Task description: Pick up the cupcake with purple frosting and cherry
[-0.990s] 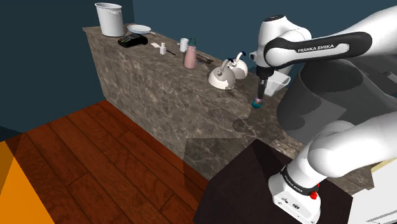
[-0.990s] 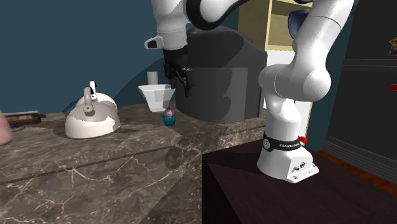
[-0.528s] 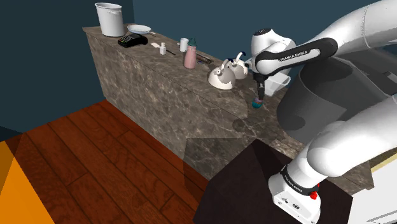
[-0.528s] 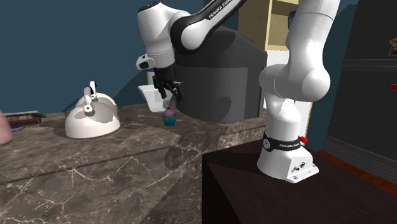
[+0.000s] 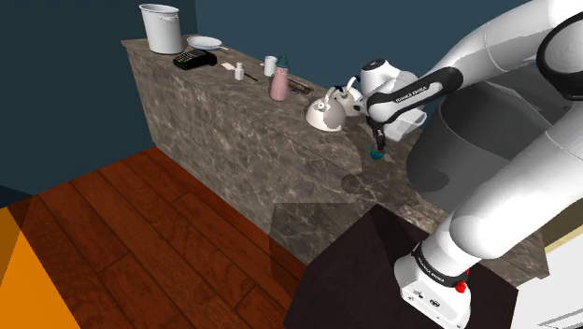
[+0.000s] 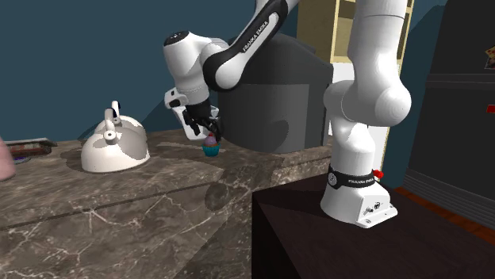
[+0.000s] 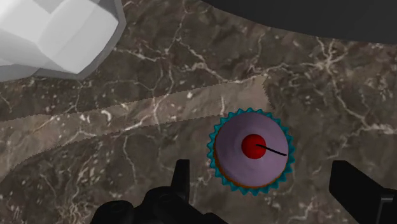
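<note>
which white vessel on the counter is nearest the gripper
The angular white bowl, near the cupcake under the open gripper; the kettle and the tall pot stand farther along the counter.

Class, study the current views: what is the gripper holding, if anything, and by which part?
Nothing. The gripper is open; its fingers stand apart on either side of the cupcake on the counter, not touching it.

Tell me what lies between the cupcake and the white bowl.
Nothing: in the wrist view, bare marbled counter separates the cupcake from the white bowl.
</note>
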